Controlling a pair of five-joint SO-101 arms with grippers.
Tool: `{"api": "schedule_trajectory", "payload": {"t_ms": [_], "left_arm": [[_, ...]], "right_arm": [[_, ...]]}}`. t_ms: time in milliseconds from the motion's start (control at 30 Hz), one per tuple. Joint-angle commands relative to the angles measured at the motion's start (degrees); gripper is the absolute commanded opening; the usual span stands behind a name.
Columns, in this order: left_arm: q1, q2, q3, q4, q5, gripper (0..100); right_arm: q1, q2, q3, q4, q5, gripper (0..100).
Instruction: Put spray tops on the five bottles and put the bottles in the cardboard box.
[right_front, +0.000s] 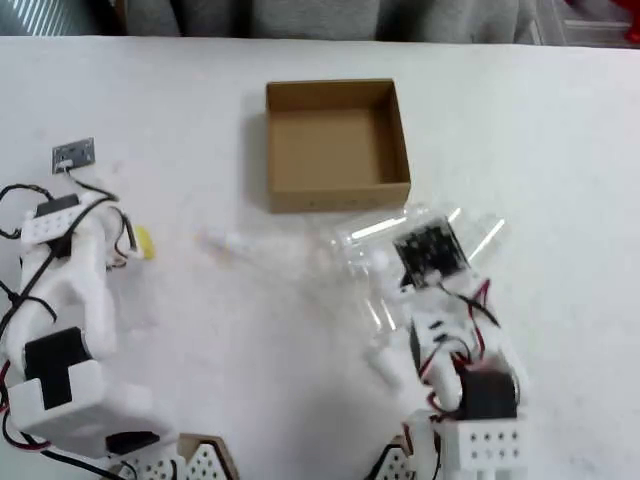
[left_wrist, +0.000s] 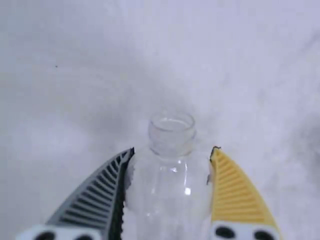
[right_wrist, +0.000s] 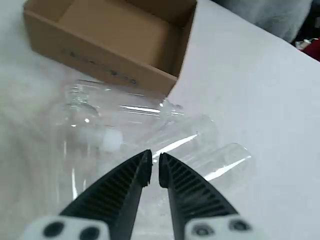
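Note:
My left gripper (left_wrist: 170, 156) is shut on a clear bottle (left_wrist: 171, 170); its grey and yellow fingers press the shoulders, and the open neck has no spray top. In the high view this gripper (right_front: 138, 243) sits at the left of the table. The cardboard box (right_front: 335, 190) stands open at the middle back. Several clear bottles (right_wrist: 150, 115) lie on their sides just in front of the box. Above them hangs my right gripper (right_wrist: 154, 164), its black fingers almost touching, nothing between them. A white spray top (right_front: 216, 240) lies left of the bottles.
A small grey plate (right_front: 75, 153) with a cable at the far left is the left arm's wrist camera. The right arm's body (right_front: 465, 390) stands at the front right. White tabletop (right_front: 560, 150) stretches right of the box.

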Motion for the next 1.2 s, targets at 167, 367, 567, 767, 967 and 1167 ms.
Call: {"api": "schedule_trajectory", "payload": {"t_ms": [167, 367, 567, 767, 967, 1167], "left_arm": [[-0.92, -0.22, -0.53, -3.52, 0.62, 10], [-0.92, -0.04, -0.7, -3.78, 0.62, 10], [-0.92, -0.04, -0.97, -3.87, 0.53, 10], [-0.92, -0.04, -0.79, -5.36, 0.35, 10], [-0.84, -0.04, -0.97, -5.45, 0.35, 10], [-0.57, -0.04, -0.88, -6.33, 0.35, 10]], "right_arm": [[-12.79, 33.19, -22.24, 1.36, -4.22, 1.8], [-23.08, 47.25, -33.93, 1.89, -1.85, 1.8], [-28.79, 61.49, -51.78, 11.38, 1.49, 1.8], [-35.03, 83.12, -72.62, 19.65, 5.89, 1.8], [-35.21, 100.7, -95.12, 30.37, 8.7, 2.7], [-35.21, 110.81, -109.54, 35.38, 8.7, 18.1]]}}
